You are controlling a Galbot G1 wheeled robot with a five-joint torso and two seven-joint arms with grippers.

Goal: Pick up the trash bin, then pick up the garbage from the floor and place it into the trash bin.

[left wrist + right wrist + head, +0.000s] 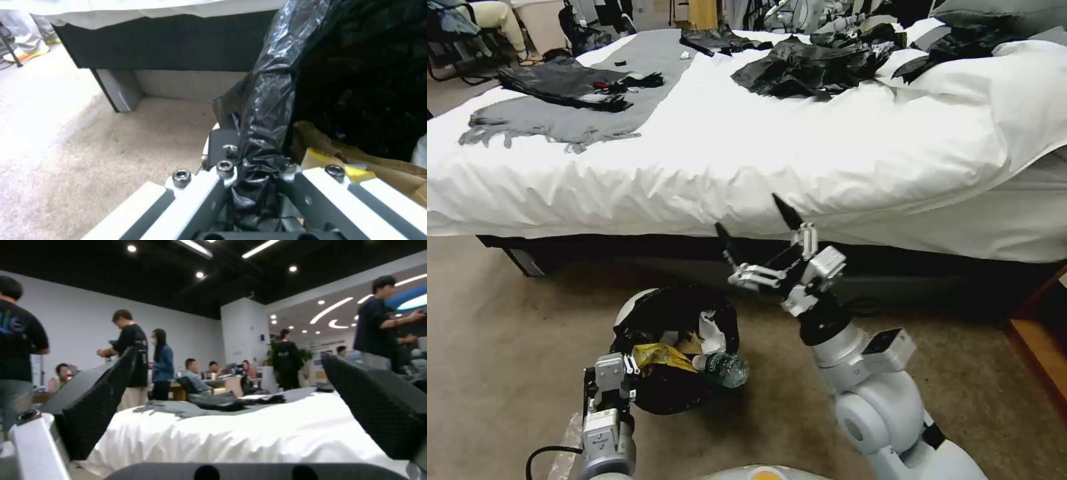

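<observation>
the left gripper (256,173) clamps the black-lined rim of the trash bin (634,303), holding it above the carpet in front of the bed (760,153). the right gripper (758,223), fingers spread and empty, points up toward the bed's edge. inside the bin lies a yellow wrapper (657,357), and across its rim, partly outside, a green-labelled bottle (722,369); its label is unreadable.

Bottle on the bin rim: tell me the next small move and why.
Probably bring the open right gripper down to nudge the bottle inward. It lies across the trash bin's rim, partly outside, beside the yellow wrapper. The left gripper is shut on the bag-lined rim, so it is not free.
</observation>
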